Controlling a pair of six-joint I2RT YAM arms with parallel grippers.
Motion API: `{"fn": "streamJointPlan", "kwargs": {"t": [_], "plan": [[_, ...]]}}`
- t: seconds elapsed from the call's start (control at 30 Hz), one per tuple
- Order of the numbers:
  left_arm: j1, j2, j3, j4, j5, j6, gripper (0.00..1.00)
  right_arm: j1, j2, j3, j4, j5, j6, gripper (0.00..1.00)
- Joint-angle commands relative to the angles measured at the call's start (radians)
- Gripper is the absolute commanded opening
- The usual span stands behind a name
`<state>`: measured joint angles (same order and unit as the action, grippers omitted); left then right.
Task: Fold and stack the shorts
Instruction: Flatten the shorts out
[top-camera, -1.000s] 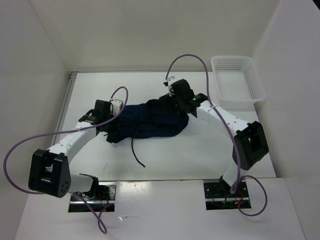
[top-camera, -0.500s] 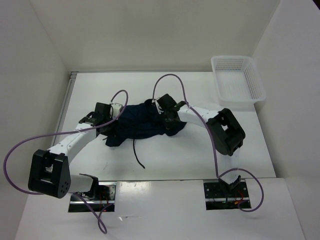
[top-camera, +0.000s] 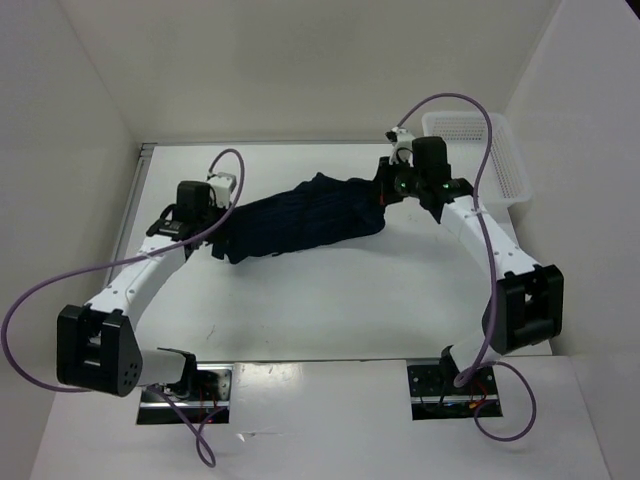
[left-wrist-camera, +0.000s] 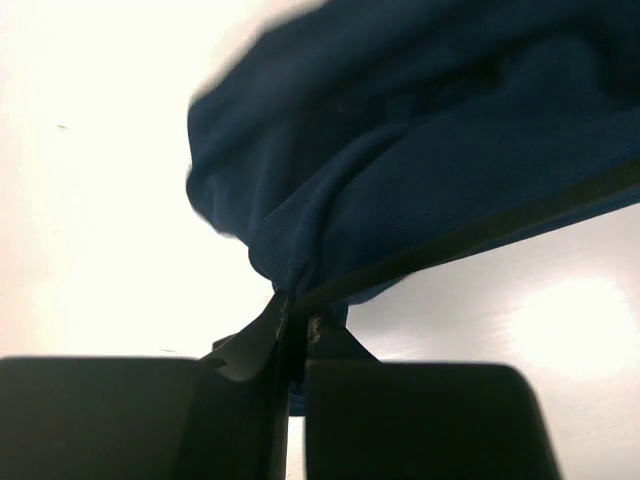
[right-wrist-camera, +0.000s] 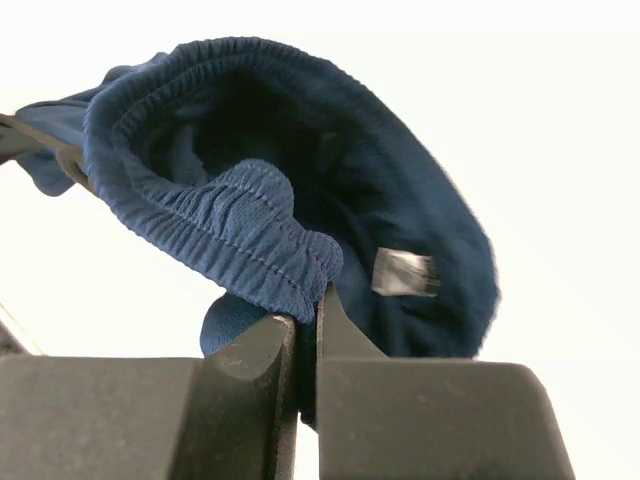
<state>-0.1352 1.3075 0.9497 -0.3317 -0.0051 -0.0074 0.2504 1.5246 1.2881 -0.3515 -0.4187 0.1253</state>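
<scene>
Your left fingers (left-wrist-camera: 248, 347) and right fingers (right-wrist-camera: 250, 345) are each clenched on 1 end of the navy shorts (top-camera: 300, 222), stretched over the tabletop (top-camera: 340, 300) with the long axis running 8 o'clock to 2 o'clock, so neither arm is nearer.

surface (top-camera: 330, 300): white, matte, lay flat | left wall (top-camera: 60, 150), back wall (top-camera: 320, 70), right wall (top-camera: 590, 150): plain white panels that closed it in on three sides | grey strip (top-camera: 138, 165): ran along the surface's left edge | light: bright, even, with soft faint shadows
</scene>
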Motion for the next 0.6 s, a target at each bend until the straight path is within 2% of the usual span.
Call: {"fn": "streamJointPlan", "kwargs": {"t": [0.0,0.03,0.17,0.23,0.27,0.4,0.5,0.57], "plan": [[-0.079,-0.016,-0.055,-0.093,-0.125,0.007,0.0,-0.014,0.055,-0.09,0.031,-0.005,0.048,0.05],[-0.093,-0.025,-0.089,-0.093,-0.125,0.007,0.0,-0.014,0.071,-0.09,0.031,-0.005,0.069,0.12],[-0.112,-0.034,-0.124,-0.128,-0.115,0.007,0.0,-0.042,0.15,-0.09,-0.014,-0.031,0.105,0.13],[-0.112,-0.045,-0.15,-0.139,-0.115,0.007,0.0,-0.088,0.163,-0.09,-0.023,-0.06,0.12,0.0],[-0.112,-0.045,-0.15,-0.129,-0.115,0.007,0.0,-0.1,0.163,-0.09,-0.023,-0.074,0.12,0.0],[-0.095,-0.036,-0.073,-0.055,-0.157,0.007,0.0,-0.109,0.128,-0.09,-0.023,-0.14,0.111,0.0],[-0.044,0.019,0.07,0.038,-0.185,0.007,0.0,-0.109,0.079,-0.09,0.009,-0.169,0.122,0.0],[-0.034,0.1,0.171,0.071,-0.185,0.007,0.0,-0.109,0.069,-0.09,0.009,-0.134,0.122,0.0]]}}
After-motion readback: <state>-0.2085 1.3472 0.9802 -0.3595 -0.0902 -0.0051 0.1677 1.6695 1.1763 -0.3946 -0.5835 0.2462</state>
